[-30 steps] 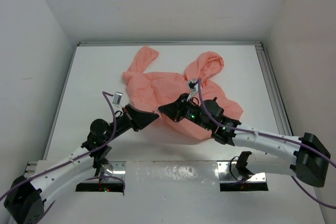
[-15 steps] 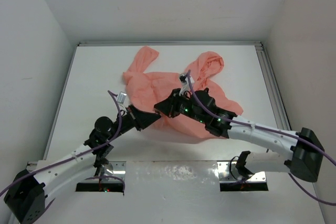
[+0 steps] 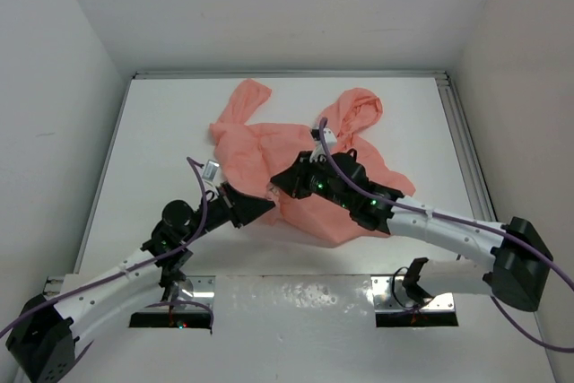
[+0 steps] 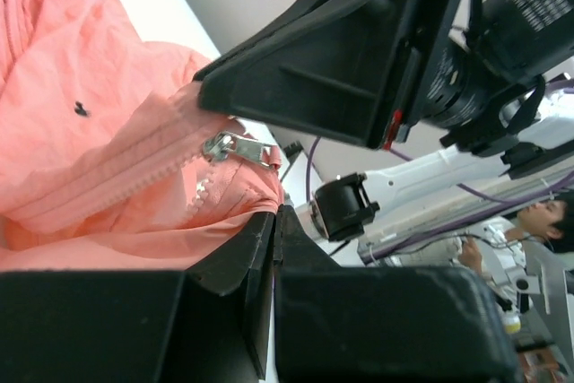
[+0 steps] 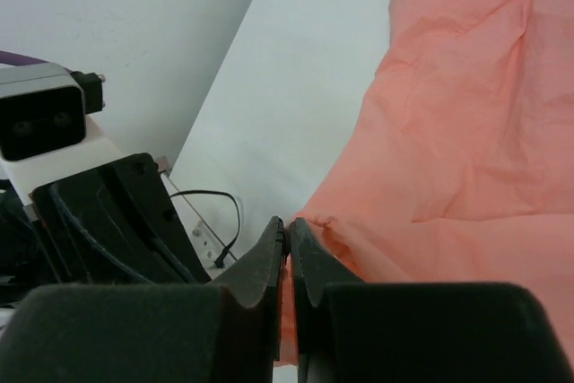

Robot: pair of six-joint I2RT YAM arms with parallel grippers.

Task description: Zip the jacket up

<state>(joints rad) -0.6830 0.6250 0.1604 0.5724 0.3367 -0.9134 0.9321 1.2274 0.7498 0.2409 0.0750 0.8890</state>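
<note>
The salmon-pink jacket [image 3: 296, 145] lies crumpled in the middle of the white table [image 3: 161, 132], hood at the far right and one sleeve at the far left. My left gripper [image 3: 271, 211] is shut on the jacket's near hem, just below the zipper, as the left wrist view [image 4: 275, 213] shows. The silver zipper slider [image 4: 230, 145] sits on the pink zipper tape [image 4: 117, 172] close above it. My right gripper [image 3: 278, 184] is shut on the jacket's edge, with pink fabric between its jaws [image 5: 287, 221]. Its black fingers [image 4: 305, 78] reach the tape by the slider.
A metal rail [image 3: 462, 150] runs along the table's right edge. White walls close in the left, the far side and the right. Purple cables [image 3: 193, 186] loop over both arms. Two mounting plates [image 3: 413, 316] lie at the near edge.
Both grippers have stayed shut on the jacket and close together. The right arm has swung a little to the left and away. The left gripper has shifted slightly nearer.
</note>
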